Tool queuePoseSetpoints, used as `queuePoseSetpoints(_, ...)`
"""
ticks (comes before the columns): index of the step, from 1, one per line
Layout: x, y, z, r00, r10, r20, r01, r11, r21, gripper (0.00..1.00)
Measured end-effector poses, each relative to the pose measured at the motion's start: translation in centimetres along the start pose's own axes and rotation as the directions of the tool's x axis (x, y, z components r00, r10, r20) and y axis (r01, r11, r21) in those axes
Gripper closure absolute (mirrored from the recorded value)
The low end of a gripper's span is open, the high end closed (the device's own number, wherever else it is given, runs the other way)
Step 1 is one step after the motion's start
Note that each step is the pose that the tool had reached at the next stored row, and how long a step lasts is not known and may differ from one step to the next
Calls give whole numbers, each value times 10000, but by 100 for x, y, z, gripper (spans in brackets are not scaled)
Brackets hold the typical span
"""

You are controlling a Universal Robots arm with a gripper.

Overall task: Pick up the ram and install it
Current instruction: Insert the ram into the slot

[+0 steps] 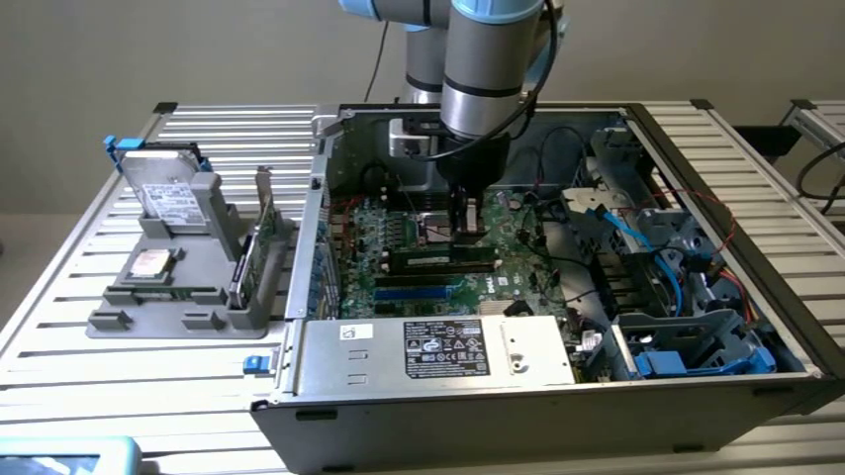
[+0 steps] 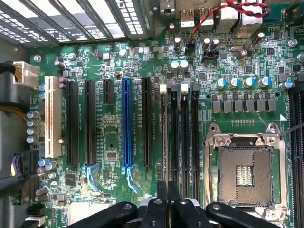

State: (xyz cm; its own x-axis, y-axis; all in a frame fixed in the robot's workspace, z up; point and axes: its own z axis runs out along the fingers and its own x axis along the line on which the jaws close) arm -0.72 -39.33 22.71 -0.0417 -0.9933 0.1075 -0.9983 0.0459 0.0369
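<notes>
The ram (image 1: 429, 260), a thin green stick with black chips, stands on edge in a memory slot on the motherboard (image 1: 396, 292) inside the open computer case. My gripper (image 1: 465, 237) reaches straight down onto its top edge near the middle, fingers shut on it. In the wrist view the ram (image 2: 164, 137) shows edge-on as a thin line in the slot nearest the black expansion slots. It runs away from my gripper (image 2: 167, 192), whose black fingers (image 2: 161, 209) are pressed together. Three empty black memory slots (image 2: 190, 133) lie beside it.
The bare CPU socket (image 2: 244, 173) sits beside the memory slots, and a blue expansion slot (image 2: 126, 123) lies on the other side. A power supply (image 1: 436, 348) and cable bundles (image 1: 634, 247) crowd the case. Outside, at the exterior view's left, a grey holder (image 1: 158, 307) carries a hard drive (image 1: 169, 193) and a green card (image 1: 264, 242).
</notes>
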Motion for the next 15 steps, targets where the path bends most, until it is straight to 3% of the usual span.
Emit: queuePoseSetpoints(15,12,0,-28,10000,55,-2,-55,10000,1,88)
